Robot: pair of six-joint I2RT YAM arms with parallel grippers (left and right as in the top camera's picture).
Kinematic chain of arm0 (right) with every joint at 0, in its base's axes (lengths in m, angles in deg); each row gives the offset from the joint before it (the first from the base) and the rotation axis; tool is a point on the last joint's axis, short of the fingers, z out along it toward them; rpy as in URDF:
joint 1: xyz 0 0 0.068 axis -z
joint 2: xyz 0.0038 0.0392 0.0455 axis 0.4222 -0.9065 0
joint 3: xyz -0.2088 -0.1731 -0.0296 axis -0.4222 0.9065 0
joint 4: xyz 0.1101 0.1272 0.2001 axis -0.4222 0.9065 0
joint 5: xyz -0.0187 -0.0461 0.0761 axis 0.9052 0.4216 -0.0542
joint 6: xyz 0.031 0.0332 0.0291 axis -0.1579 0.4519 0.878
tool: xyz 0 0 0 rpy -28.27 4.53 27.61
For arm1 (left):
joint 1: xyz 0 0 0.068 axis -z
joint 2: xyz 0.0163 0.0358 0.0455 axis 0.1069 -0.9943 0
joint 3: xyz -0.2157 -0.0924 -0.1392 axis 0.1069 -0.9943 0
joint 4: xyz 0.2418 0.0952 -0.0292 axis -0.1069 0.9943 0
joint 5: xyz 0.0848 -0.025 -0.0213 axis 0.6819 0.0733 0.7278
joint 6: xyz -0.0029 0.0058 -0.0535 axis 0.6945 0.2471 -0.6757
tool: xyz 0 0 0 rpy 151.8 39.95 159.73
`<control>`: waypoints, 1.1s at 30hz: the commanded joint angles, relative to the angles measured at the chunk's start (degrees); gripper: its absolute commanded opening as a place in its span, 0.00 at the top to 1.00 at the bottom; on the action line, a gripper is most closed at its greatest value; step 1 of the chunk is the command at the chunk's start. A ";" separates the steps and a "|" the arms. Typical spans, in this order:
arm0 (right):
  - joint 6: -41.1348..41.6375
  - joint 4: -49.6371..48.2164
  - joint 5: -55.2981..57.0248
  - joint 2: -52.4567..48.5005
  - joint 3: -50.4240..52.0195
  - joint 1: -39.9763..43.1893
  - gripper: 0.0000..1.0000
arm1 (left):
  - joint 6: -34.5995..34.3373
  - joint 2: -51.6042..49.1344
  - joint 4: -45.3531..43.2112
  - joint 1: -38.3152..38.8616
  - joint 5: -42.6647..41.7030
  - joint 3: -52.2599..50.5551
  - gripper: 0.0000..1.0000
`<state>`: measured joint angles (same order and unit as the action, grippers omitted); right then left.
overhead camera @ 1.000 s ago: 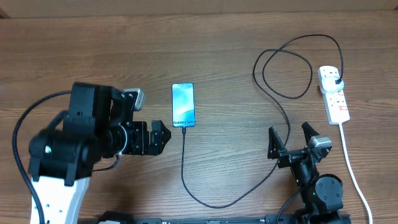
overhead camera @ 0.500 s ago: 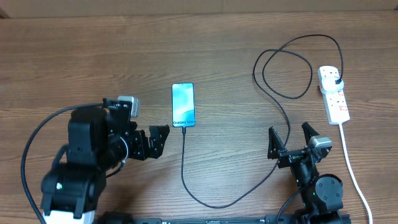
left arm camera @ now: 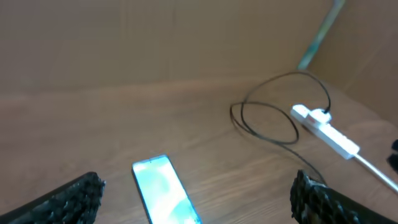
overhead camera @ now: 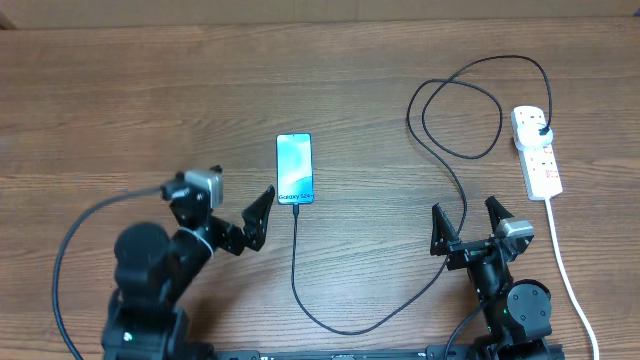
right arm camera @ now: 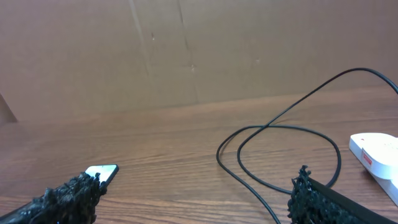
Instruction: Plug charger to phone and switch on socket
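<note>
The phone (overhead camera: 294, 168) lies flat mid-table, its light blue screen up. The charger (overhead camera: 296, 260) is a thin black cable. It runs from the phone's near edge, loops toward the front, then curls back to a black plug (overhead camera: 541, 130) seated in the socket (overhead camera: 537, 152), a white strip at the right. Whether the tip sits in the phone's port I cannot tell. My left gripper (overhead camera: 235, 210) stands open, left of and nearer than the phone (left arm camera: 163, 193), holding nothing. My right gripper (overhead camera: 464, 210) is open beside the cable (right arm camera: 280, 130), left of the socket (right arm camera: 373, 152).
A thick white cord (overhead camera: 565, 270) runs from the socket to the table's front edge, right of my right arm. A brown cardboard wall (right arm camera: 186, 50) closes off the back. The left arm's own black cable (overhead camera: 70, 250) loops at the near left.
My left arm has moved slightly away from the front edge, its gripper still open and pointing at the phone. The right arm, phone and cable have not moved.
</note>
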<state>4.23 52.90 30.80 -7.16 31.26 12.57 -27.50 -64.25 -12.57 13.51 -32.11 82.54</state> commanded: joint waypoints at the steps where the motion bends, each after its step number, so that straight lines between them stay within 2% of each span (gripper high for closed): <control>1: -0.44 -0.22 -0.13 0.57 0.61 0.26 0.00 | 6.51 5.25 -5.42 -0.39 0.17 -7.19 0.00; 6: -0.42 -0.24 -0.13 0.57 0.61 0.26 0.00 | 11.23 10.21 -9.18 -0.39 0.39 -12.59 0.00; 14: -0.44 -0.24 -0.13 0.57 0.61 0.26 0.00 | 26.88 14.34 -9.07 -0.42 0.39 -15.56 0.00; 18: -0.44 -0.24 -0.13 0.57 0.61 0.26 0.00 | 31.71 17.38 -9.09 -1.42 0.42 -18.16 0.01; 27: -0.44 -0.24 -0.13 0.57 0.61 0.26 0.00 | 31.17 25.94 -11.78 -4.57 4.31 -25.86 0.00; 33: -0.44 -0.24 -0.13 0.57 0.61 0.26 0.00 | 26.23 28.33 -12.15 -6.38 10.27 -28.74 0.01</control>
<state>4.23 52.90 30.75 -7.16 31.26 12.57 1.46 -37.24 -24.24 8.14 -26.30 55.21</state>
